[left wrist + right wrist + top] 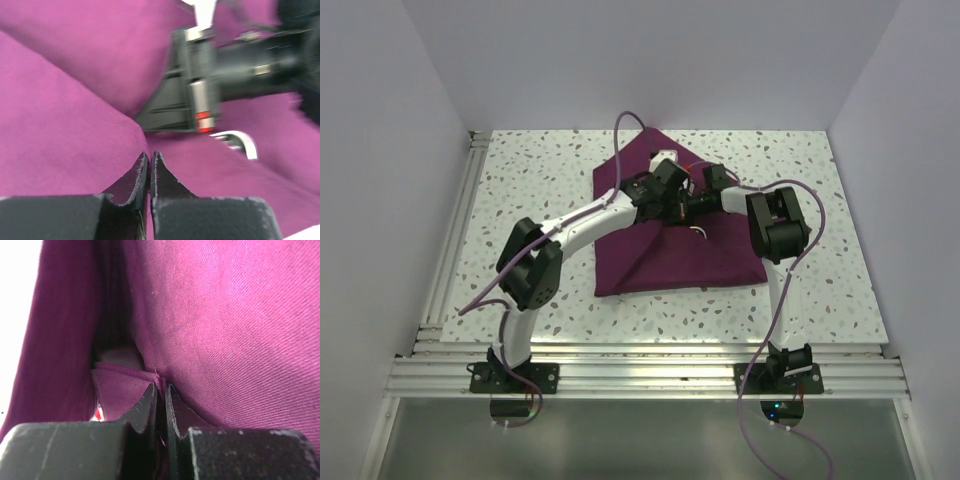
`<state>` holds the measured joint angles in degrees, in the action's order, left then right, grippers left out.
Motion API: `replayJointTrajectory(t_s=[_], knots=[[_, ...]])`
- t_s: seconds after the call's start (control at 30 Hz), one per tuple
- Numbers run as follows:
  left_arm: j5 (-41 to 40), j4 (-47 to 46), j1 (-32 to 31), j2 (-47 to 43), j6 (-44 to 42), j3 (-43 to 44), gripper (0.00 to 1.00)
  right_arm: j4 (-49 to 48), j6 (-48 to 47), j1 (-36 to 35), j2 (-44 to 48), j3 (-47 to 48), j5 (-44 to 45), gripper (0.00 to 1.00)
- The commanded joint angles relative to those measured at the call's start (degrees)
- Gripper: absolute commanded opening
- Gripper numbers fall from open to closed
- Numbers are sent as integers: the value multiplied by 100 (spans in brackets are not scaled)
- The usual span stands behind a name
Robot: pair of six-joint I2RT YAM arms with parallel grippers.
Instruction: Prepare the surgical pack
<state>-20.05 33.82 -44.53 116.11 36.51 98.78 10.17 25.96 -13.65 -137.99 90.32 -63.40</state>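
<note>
The surgical pack (pixel 680 255) is a plum-purple cloth lying partly folded in the middle of the table. It fills the left wrist view (pixel 60 125) and the right wrist view (pixel 240 315). My left gripper (pixel 670 205) and right gripper (pixel 686 196) meet close together over the cloth's middle. The left gripper (pixel 150 156) is shut, with a raised cloth ridge running up to its tips. The right gripper (pixel 161 387) is shut on a stitched hem of the cloth. The right gripper's black body (pixel 200 90) shows just beyond my left fingertips.
A silvery curved metal piece (pixel 240 141) lies on the cloth beside the grippers. The speckled tabletop (pixel 530 190) surrounds the cloth, with white walls on three sides and a metal rail (pixel 640 375) along the near edge.
</note>
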Motion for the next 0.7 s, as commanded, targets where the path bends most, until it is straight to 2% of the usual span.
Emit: replayJointTrajectory(t_s=[0.0,0.23,0.37,0.67], knots=[[370,-533,-38,86,312,554,0,345,-363,-173,-650,-208,662,0],[898,-1982,-99,166,550,511,0,345,-372,-182,-676,-199,644,0],[1327,-2424,-134,236,585,519,0,354,-372,-182,-703,-191,627,0],[1733,-3022,-214,429,612,317,2,371,-372,-182,-720,-182,609,0]])
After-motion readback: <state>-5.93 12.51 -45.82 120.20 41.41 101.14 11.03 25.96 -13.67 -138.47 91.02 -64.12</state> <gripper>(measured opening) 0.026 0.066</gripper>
